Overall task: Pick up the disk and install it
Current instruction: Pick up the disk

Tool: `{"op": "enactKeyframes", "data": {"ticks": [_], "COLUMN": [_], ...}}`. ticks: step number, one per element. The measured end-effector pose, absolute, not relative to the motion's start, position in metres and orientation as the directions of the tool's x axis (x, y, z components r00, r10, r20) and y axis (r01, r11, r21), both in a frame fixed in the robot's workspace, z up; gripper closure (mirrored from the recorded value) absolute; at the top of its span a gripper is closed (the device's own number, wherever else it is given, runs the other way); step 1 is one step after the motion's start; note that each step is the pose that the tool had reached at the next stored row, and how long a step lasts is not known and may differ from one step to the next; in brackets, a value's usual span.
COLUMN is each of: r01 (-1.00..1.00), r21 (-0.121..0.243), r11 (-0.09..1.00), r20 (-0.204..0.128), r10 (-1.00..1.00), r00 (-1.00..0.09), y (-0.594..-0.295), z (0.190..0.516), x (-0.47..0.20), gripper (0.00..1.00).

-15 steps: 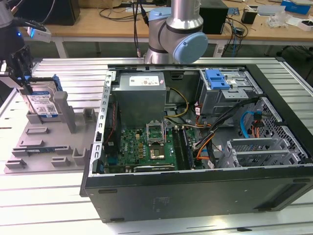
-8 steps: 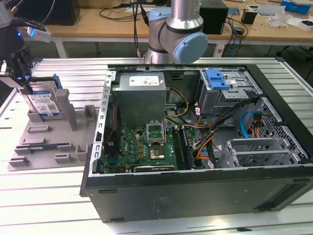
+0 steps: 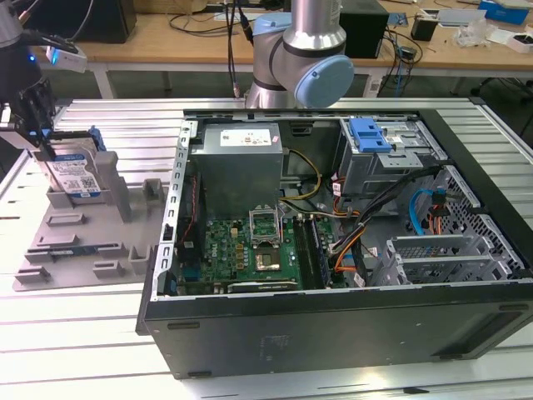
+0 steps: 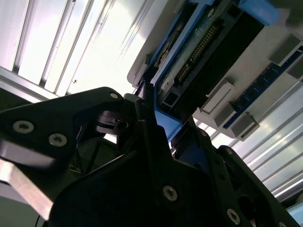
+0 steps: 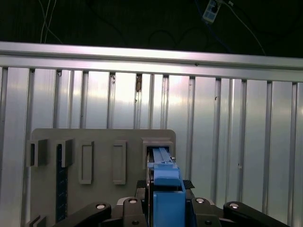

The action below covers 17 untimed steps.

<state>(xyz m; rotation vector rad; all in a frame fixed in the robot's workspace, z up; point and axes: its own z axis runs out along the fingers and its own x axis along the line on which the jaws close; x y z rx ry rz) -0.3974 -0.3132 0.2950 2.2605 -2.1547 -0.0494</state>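
Note:
The disk (image 3: 75,177), silver with a white-and-blue label and a blue carrier frame, stands on edge in a slot of the grey holder plate (image 3: 83,242) at the exterior view's left. My gripper (image 3: 42,146) has come down onto its top edge. In the first wrist view the blue frame of the disk (image 5: 166,189) sits tight between the black fingers (image 5: 149,189), with no gap showing. The second wrist view shows the gripper (image 4: 156,113) shut on the disk (image 4: 199,52), whose connector edge faces the camera.
The open computer case (image 3: 333,317) lies at the exterior view's right, holding a grey power-supply box (image 3: 241,167), a green motherboard (image 3: 250,250) and a drive cage with a blue latch (image 3: 371,137). The arm's base (image 3: 300,58) stands behind the case. The ribbed aluminium table (image 5: 213,118) surrounds the holder plate (image 5: 99,142).

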Motion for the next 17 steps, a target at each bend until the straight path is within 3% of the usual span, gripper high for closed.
{"op": "enactKeyframes", "data": {"ticks": [17], "r01": [-0.998], "r21": [0.035], "r11": [-0.048], "r20": [-0.006], "r10": [-0.999], "r00": [0.048], "y": [-0.3132], "z": [0.2968], "x": [-0.3974], "gripper": [0.62]}}
